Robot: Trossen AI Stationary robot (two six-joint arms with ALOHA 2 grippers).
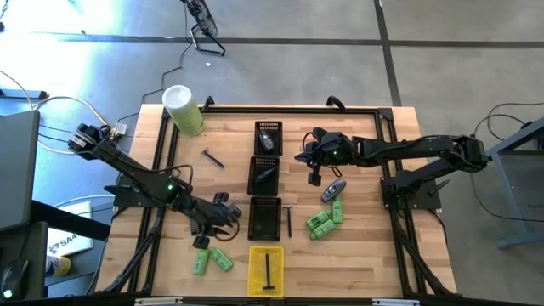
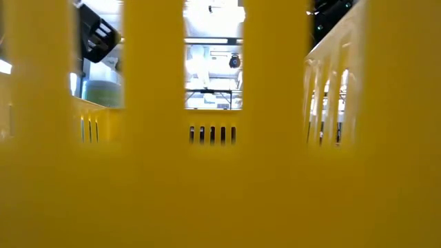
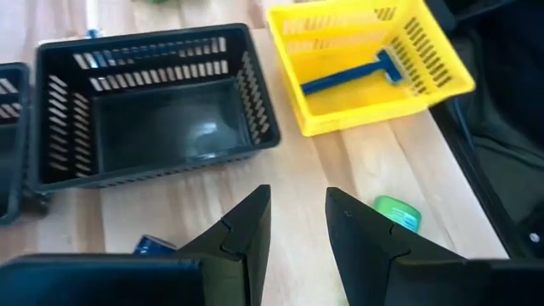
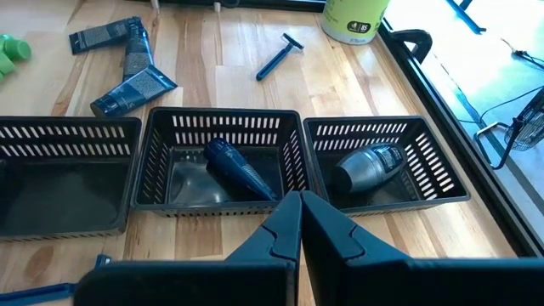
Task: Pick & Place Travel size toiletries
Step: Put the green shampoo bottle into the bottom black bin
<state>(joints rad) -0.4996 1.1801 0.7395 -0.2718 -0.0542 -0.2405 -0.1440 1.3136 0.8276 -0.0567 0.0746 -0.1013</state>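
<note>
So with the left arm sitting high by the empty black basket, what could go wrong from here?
The left gripper has its fingers apart with nothing between them, well above the wood beside the empty black basket; moving forward and down could knock that basket's wall. A green bottle and a blue tube lie below its fingers, so a careless descent may push them away rather than grasp one. The right gripper is shut high up beside the middle basket and might catch its rim on the way down.

a grey tiled floor [image 1: 357, 51] surrounds the wooden table [image 1: 365, 246], with perhaps shelving beyond it.
</note>
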